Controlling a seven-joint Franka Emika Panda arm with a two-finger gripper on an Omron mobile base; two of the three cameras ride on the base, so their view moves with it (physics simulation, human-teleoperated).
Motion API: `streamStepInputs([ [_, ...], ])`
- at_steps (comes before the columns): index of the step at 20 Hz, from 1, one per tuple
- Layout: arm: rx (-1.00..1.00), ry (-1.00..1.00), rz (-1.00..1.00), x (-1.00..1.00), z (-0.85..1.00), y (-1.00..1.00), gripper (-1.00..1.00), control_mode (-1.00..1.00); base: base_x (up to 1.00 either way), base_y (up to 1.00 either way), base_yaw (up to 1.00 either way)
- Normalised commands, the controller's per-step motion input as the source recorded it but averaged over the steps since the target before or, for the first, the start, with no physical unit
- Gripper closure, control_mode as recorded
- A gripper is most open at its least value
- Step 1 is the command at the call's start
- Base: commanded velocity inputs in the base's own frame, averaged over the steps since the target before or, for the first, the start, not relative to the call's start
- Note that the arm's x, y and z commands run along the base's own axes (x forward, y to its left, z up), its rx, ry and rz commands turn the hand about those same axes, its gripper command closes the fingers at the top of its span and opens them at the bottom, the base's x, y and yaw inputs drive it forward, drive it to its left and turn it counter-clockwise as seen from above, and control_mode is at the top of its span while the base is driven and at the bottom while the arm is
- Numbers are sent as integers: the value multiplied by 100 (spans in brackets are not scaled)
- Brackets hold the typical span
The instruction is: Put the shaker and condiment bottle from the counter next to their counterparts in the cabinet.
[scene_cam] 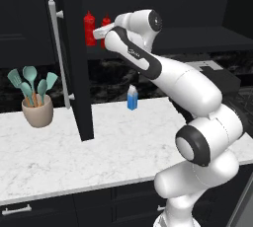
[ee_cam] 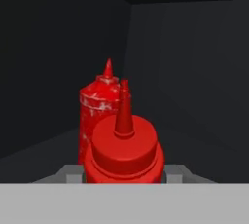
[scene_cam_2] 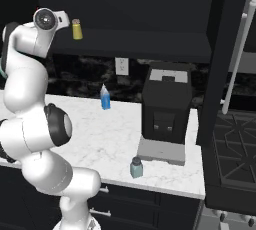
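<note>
My gripper [ee_cam: 124, 178] sits inside the cabinet [scene_cam: 79, 73] with its jaws flanking the condiment bottle [ee_cam: 124, 152], though I cannot tell whether they grip it or have let go. That bottle stands on the dark shelf just in front of the wider red bottle [ee_cam: 98, 108], near the shelf's door-side end. The shaker [scene_cam_2: 135, 167] stands at the counter's [scene_cam: 74, 157] front edge, beside the black coffee machine [scene_cam_2: 166, 116].

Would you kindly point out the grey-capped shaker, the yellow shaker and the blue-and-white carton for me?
grey-capped shaker [scene_cam_2: 135, 168]: right base view, on its pale body.
yellow shaker [scene_cam_2: 77, 30]: right base view, on its yellow body.
blue-and-white carton [scene_cam: 132, 98]: left base view, on its blue lower half.
</note>
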Motion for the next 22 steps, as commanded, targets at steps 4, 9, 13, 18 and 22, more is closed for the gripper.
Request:
streamStepInputs([
  [4, 0, 1, 0, 7, -13, 0, -100, -100, 0, 0, 0],
  [9, 0, 0, 0, 0, -4, 0, -100, -100, 0, 0, 0],
  [13, 1, 1, 0, 0, 0, -4, -100, -100, 0, 0, 0],
  [18, 5, 0, -3, -17, 0, -27, -100, -100, 0, 0, 0],
  [22, 7, 0, -2, -42, 0, -40, -100, -100, 0, 0, 0],
])
